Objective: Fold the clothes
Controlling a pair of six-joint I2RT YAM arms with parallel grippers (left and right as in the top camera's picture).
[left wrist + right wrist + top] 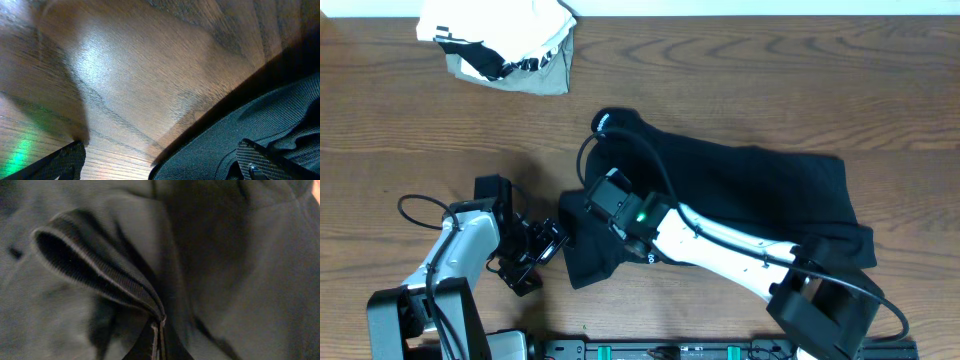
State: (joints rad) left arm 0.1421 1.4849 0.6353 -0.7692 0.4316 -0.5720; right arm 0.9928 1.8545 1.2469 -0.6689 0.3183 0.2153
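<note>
Folding barely begun, I judge: the black garment (pixel 760 185) lies rumpled right of centre on the worktop (pixel 720 80), my right end effector (pixel 158 336) pinched closed on its ribbed hem (pixel 100 275), my left end effector (pixel 160 156) open, holding nothing.

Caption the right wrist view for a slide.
Right pincer shut on the ribbed hem of the black garment, the hem looped open beside it.
</note>
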